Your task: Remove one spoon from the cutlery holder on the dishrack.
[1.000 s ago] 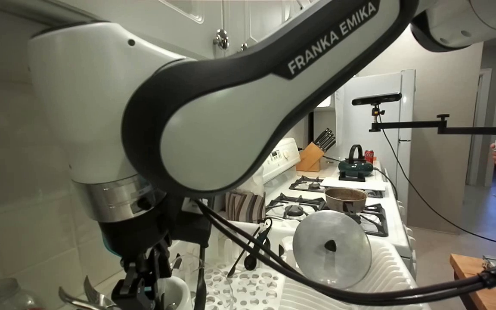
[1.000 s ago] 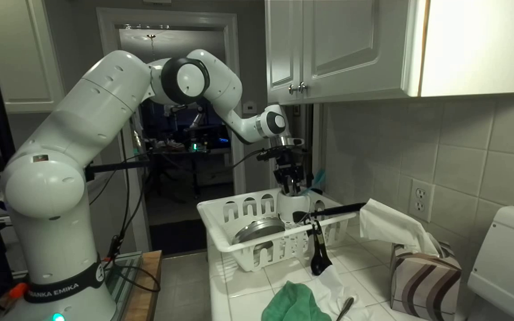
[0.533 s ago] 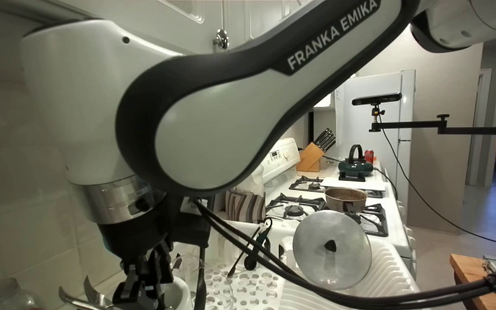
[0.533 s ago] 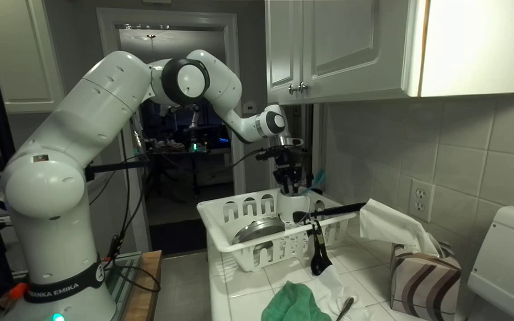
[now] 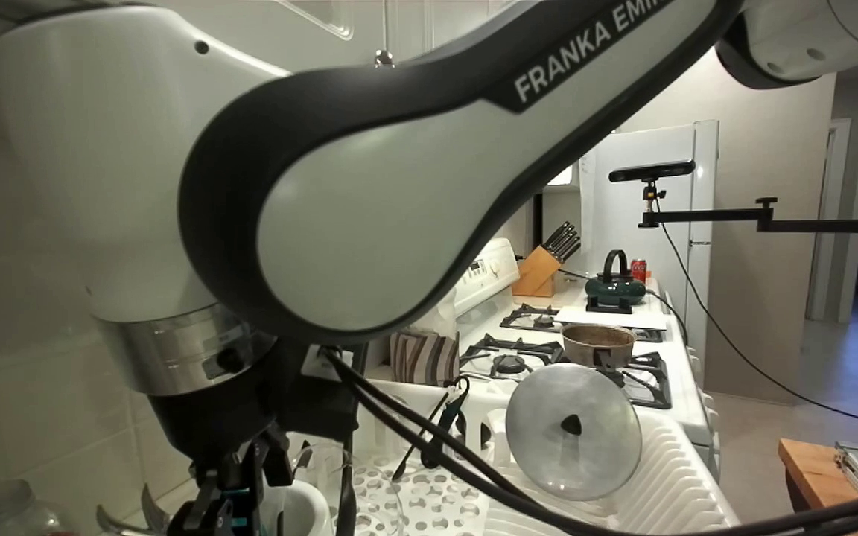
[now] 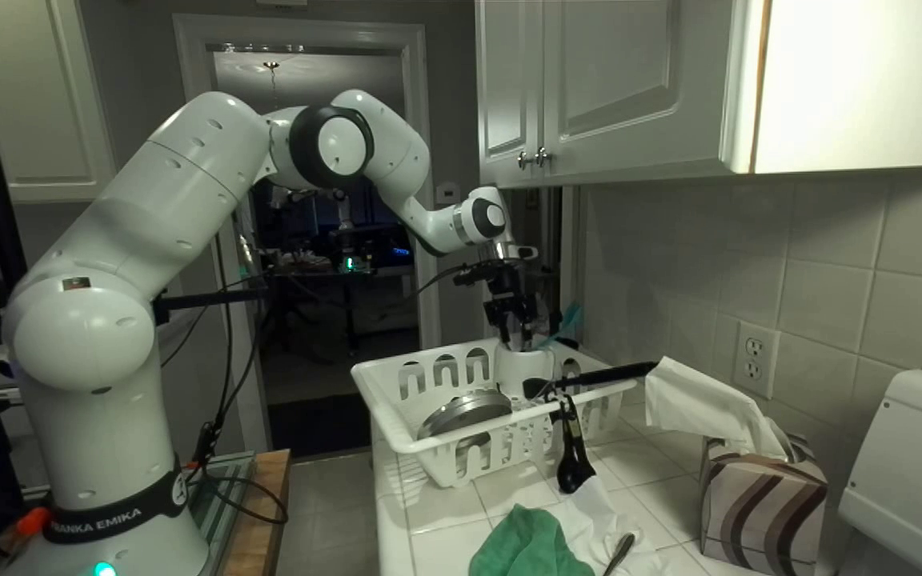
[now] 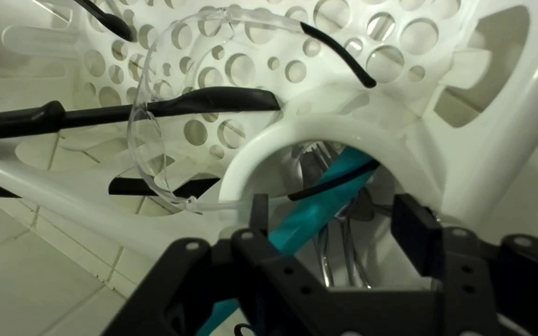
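The cutlery holder (image 6: 523, 372) is a white cup standing in the far corner of the white dishrack (image 6: 429, 442); its rim also shows in the wrist view (image 7: 245, 168). In the wrist view several metal utensils lean inside it, with a spoon-like bowl (image 7: 292, 170) beside fork tines and thin silver handles (image 7: 348, 247). A teal utensil (image 7: 311, 214) lies diagonally across its mouth. My gripper (image 7: 329, 214) is open over the holder's mouth, fingers apart, the teal utensil passing by the left finger. In both exterior views the gripper (image 6: 515, 336) points down at the holder (image 5: 306, 510).
Clear glasses (image 7: 145, 140) with black tips lie across the rack, one arm reaching over the holder. Black utensils (image 7: 222, 99) hang at the rack's rim. A pot lid (image 6: 469, 412) stands in the rack. A tissue box (image 6: 765, 504) and green cloth (image 6: 529, 544) lie nearby; cabinets (image 6: 613, 96) hang above.
The arm and gripper have shifted left in both exterior views, mostly in the last half second. A bit of teal now shows at the fingers. The holder and rack look almost unchanged.
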`<state>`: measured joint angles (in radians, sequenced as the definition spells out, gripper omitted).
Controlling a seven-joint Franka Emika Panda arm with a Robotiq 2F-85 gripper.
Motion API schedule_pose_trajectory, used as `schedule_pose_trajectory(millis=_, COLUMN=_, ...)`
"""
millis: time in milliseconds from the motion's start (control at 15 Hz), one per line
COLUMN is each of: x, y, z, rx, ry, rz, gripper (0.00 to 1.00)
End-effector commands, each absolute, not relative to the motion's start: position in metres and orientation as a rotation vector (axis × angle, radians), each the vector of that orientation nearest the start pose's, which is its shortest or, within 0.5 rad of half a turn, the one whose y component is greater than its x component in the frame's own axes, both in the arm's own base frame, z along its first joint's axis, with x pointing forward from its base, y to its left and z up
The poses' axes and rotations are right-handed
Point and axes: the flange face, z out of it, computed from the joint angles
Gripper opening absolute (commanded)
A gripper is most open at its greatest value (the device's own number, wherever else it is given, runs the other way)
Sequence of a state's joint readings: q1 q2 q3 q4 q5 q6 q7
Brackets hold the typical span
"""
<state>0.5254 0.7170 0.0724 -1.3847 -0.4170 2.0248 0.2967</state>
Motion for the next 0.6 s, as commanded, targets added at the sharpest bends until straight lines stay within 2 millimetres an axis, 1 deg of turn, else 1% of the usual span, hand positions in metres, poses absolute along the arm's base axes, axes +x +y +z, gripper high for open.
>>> schedule_pose_trajectory(millis=0, x=0.611, y=0.392, z=0.311, rx=-3.385, ry=-0.771, rz=-0.183, gripper=0.67)
schedule_pose_trajectory(millis=67, x=0.608, y=0.394, z=0.314, rx=-3.390, ry=-0.756, rz=-0.188, gripper=0.66)
schedule_pose_trajectory(millis=133, x=0.606, y=0.396, z=0.319, rx=-3.406, ry=-0.734, rz=-0.196, gripper=0.67)
schedule_pose_trajectory(millis=200, x=0.603, y=0.399, z=0.323, rx=-3.423, ry=-0.711, rz=-0.213, gripper=0.62)
schedule_pose_trajectory(millis=267, x=0.599, y=0.402, z=0.331, rx=-3.447, ry=-0.680, rz=-0.236, gripper=0.61)
schedule_pose_trajectory(millis=467, x=0.592, y=0.411, z=0.353, rx=-3.486, ry=-0.633, rz=-0.292, gripper=0.61)
schedule_pose_trajectory(millis=533, x=0.591, y=0.414, z=0.359, rx=-3.484, ry=-0.630, rz=-0.308, gripper=0.62)
